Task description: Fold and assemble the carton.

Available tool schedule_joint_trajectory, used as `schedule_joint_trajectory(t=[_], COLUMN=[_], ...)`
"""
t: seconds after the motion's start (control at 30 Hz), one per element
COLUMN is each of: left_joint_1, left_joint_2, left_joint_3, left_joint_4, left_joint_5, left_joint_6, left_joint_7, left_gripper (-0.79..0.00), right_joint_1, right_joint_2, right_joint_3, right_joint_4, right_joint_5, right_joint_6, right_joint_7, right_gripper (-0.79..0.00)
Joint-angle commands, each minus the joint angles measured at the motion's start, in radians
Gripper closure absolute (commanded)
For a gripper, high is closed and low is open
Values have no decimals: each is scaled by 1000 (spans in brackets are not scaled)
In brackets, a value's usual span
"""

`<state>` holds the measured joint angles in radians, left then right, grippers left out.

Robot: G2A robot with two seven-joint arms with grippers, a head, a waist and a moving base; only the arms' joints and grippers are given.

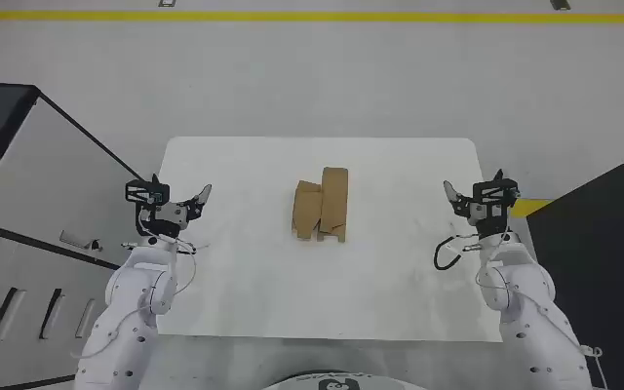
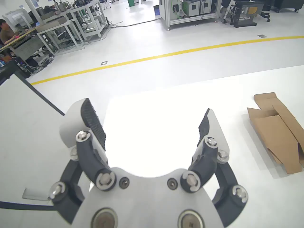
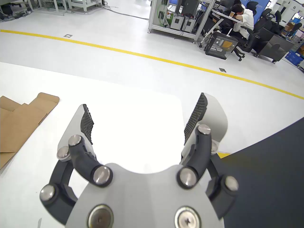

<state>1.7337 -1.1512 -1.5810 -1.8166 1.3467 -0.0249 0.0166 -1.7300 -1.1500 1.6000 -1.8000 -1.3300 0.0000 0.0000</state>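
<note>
A flattened brown cardboard carton (image 1: 321, 205) lies near the middle of the white table (image 1: 244, 292), its flaps spread. The carton (image 2: 277, 131) shows off to the side in the left wrist view, and a part of the carton (image 3: 21, 124) in the right wrist view. My left gripper (image 1: 179, 198) hovers at the table's left side, well apart from the carton, open and holding nothing (image 2: 147, 119). My right gripper (image 1: 476, 191) hovers at the table's right edge, also open and holding nothing (image 3: 144, 115).
A light grey panel with black edging stands beside the table on the left (image 1: 39, 146) and a dark panel on the right (image 1: 585, 224). A yellow line (image 1: 312, 16) runs across the grey floor beyond the far edge. Bare table surface surrounds the carton on all sides.
</note>
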Motion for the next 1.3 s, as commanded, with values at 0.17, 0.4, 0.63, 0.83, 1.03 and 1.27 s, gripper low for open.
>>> schedule_joint_trajectory(t=[0.17, 0.4, 0.63, 0.83, 1.03, 1.27], left_joint_1=[55, 60, 54, -29, -68, -88], left_joint_2=[0, 1, 5, 5, 4, 10], left_joint_3=[83, 90, 154, 313, 364, 410], left_joint_4=[-55, -60, -87, -62, -46, -51], left_joint_5=[136, 160, 318, 700, 824, 1000], left_joint_6=[-81, -97, -153, -167, -172, -228], left_joint_7=[81, 91, 98, 76, 68, 50], left_gripper=[-785, -785, -785, -785, -785, -785], right_joint_1=[0, 0, 0, 0, 0, 0], right_joint_2=[0, 0, 0, 0, 0, 0], right_joint_3=[0, 0, 0, 0, 0, 0], right_joint_4=[0, 0, 0, 0, 0, 0], right_joint_5=[0, 0, 0, 0, 0, 0], right_joint_6=[0, 0, 0, 0, 0, 0], right_joint_7=[0, 0, 0, 0, 0, 0], right_gripper=[-785, -785, -785, -785, -785, -785])
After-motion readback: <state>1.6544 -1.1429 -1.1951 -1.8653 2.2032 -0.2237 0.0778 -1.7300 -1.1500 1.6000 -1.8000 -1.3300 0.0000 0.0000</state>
